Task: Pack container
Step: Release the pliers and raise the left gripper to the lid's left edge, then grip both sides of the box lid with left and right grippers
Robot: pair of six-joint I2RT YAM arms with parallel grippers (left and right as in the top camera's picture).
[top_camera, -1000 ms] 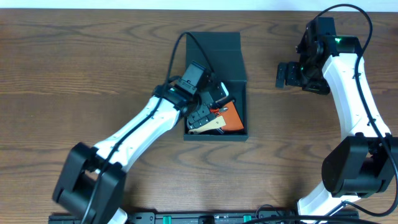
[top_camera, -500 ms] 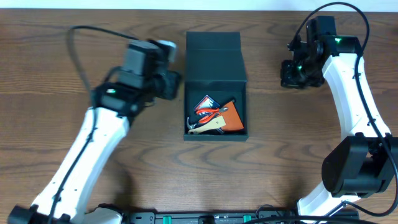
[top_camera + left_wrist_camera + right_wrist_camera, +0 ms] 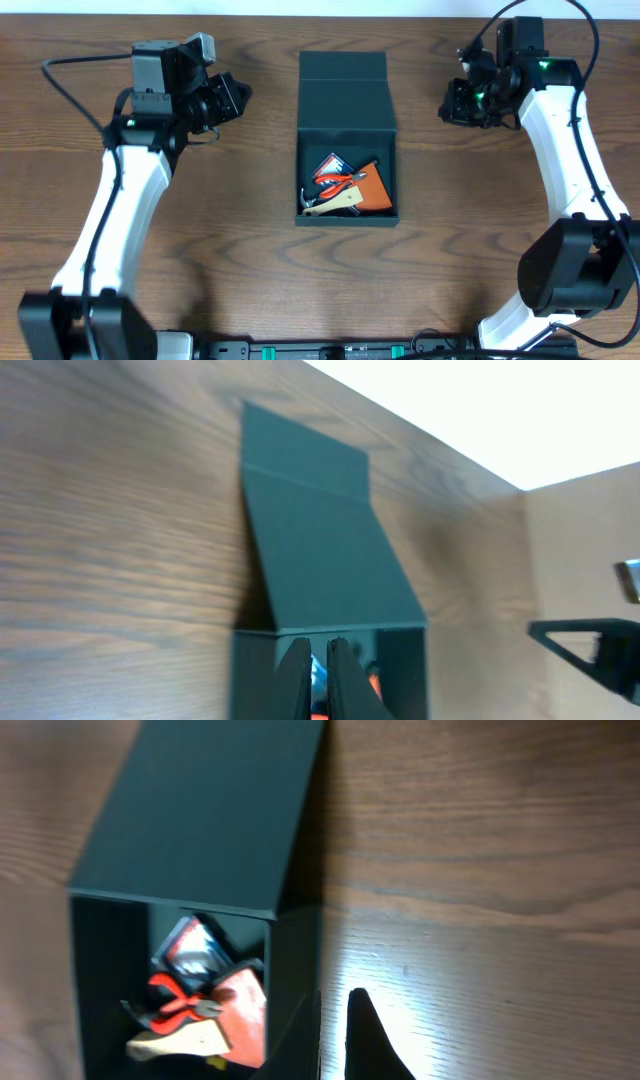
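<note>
The dark teal container (image 3: 345,90) lies in the middle of the table with its flap lid folded back toward the far edge. Inside its open tray are red-handled pliers (image 3: 340,182), an orange piece (image 3: 373,190), a pale wooden handle (image 3: 333,203) and a small printed card (image 3: 328,165). My left gripper (image 3: 238,96) hovers left of the lid, shut and empty, pointing at the box (image 3: 320,550). My right gripper (image 3: 449,104) hangs right of the lid, shut on nothing. In the right wrist view its fingertips (image 3: 368,1038) sit just outside the container's (image 3: 200,810) right wall.
Bare wood-grain table (image 3: 480,230) surrounds the box on all sides. The white arm links stretch down both sides toward the near edge. A black rail (image 3: 330,350) runs along the front.
My left arm has pulled out of the box and swung up to the left, its jaws closing empty. My right gripper has also closed and shifted slightly left.
</note>
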